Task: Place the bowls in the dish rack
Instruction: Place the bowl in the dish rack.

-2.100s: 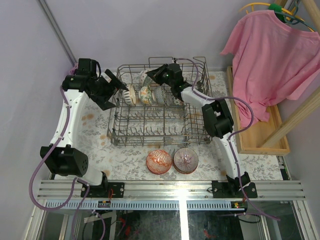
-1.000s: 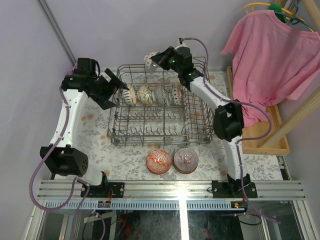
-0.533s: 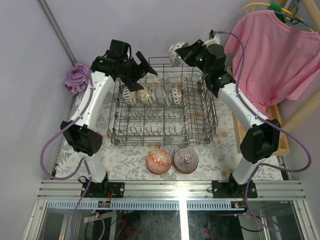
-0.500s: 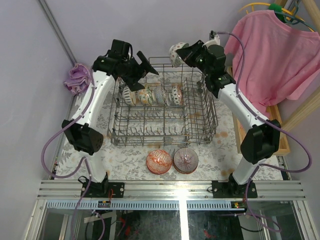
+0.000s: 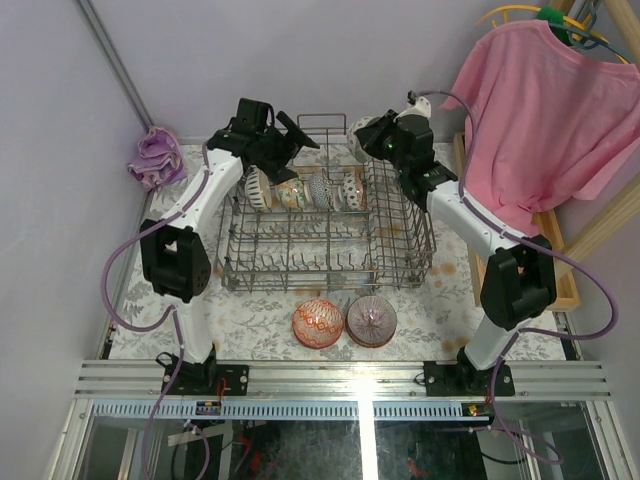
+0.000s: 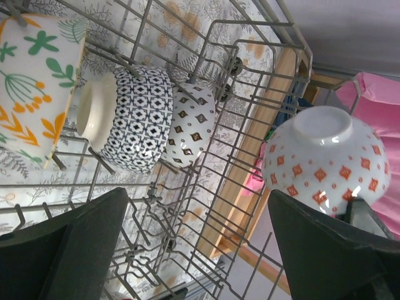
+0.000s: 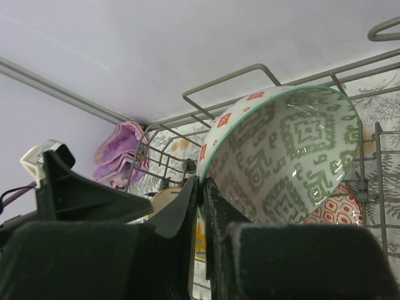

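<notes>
The bowl (image 7: 281, 156) I'm carrying, white with orange diamonds outside and green patterning inside, hangs tipped on its side in the air over the far right corner of the dish rack (image 5: 325, 278). The right jaws pinch its rim, 1 finger inside and 1 outside, almost pressed together on the thin wall. I judge it stiff, glazed and slick: light enough for a rim pinch, but the weight sits off to 1 side, so it could swivel or slip if I jolt it, and ceramic would chip against wire. The rim looks like the only sensible hold; the rounded belly offers nothing.

Below it, a row of bowls (image 5: 305, 190) stands on edge between the tines along the far side of the rack. The left jaws are spread wide and empty, poised over the rack's far left, aimed across at the carried bowl. On the counter (image 5: 250, 315) in front of the rack, 2 more bowls (image 5: 345, 321) sit upright, side by side.
</notes>
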Robot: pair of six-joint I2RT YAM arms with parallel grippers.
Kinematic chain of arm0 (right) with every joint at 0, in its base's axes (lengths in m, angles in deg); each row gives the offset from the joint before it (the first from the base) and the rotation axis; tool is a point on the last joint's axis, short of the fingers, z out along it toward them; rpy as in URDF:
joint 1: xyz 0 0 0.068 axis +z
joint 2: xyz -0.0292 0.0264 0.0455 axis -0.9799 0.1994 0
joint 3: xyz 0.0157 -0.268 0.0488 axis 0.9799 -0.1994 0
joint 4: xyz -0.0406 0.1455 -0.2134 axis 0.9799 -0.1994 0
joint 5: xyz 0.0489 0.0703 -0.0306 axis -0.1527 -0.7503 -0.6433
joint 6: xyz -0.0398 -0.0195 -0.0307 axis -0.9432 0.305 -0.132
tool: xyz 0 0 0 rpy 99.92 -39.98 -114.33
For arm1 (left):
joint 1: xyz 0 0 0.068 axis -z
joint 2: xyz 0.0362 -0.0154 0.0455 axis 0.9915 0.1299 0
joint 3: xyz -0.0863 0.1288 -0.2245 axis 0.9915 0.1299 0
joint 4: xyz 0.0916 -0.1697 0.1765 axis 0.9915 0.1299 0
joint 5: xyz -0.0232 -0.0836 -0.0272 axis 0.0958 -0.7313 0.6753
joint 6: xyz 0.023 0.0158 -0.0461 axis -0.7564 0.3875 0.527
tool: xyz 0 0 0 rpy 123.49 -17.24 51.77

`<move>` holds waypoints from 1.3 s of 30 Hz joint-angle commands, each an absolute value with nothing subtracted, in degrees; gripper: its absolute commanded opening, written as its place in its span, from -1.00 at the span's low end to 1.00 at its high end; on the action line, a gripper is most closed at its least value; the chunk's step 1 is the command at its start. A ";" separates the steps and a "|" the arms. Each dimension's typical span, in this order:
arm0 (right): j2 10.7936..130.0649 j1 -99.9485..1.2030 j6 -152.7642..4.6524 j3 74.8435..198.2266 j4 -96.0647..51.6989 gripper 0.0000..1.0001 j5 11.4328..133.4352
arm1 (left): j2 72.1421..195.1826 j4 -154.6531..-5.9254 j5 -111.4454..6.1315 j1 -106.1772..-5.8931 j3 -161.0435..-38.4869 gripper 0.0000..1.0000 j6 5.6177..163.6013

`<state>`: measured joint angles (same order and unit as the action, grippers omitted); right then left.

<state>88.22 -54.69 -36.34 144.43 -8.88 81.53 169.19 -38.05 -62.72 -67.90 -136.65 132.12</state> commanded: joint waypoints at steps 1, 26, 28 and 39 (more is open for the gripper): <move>81.98 -51.77 -40.48 144.00 0.10 -1.00 86.70 | 165.03 -51.19 -66.02 -67.67 -131.79 0.87 132.19; 63.84 -39.03 -46.12 130.29 4.70 -1.00 89.29 | 136.33 -67.02 -73.84 -65.71 -99.84 0.92 124.75; 63.32 -39.11 -46.19 133.13 0.55 -1.00 84.37 | 131.47 -66.09 -72.92 -65.62 -97.19 0.92 124.06; 60.16 -40.68 -32.02 130.70 5.03 -1.00 52.74 | 120.77 -73.25 -81.22 -67.71 -86.87 0.93 129.32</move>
